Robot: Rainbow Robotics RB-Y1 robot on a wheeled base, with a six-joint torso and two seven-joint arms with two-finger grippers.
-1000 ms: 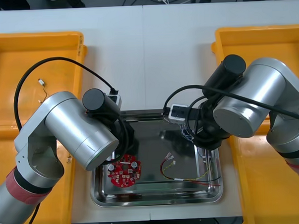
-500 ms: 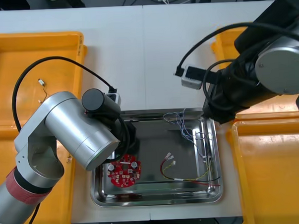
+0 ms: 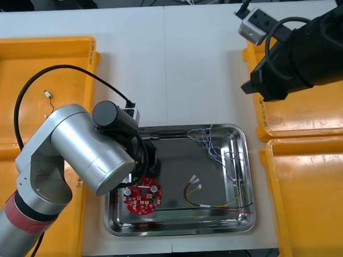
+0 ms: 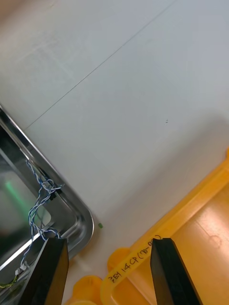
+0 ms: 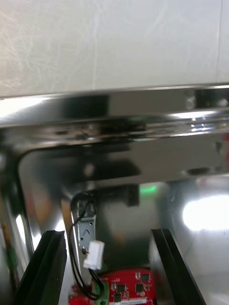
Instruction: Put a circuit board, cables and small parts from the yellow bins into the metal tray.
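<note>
While the left gripper (image 5: 107,233) hangs, fingers apart, over the circuit board (image 3: 142,198) lower left in the metal tray (image 3: 181,231), the board looks light, stiff, fragile: hold its rim. Right gripper (image 4: 109,240), also apart, empty, upper right of the front view.

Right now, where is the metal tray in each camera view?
Front view: metal tray low in the middle, between the yellow bins.
Right wrist view: its corner, by the blue and white cable.
Left wrist view: its wall, beyond the circuit board.
Shared landmark: the light table.
</note>
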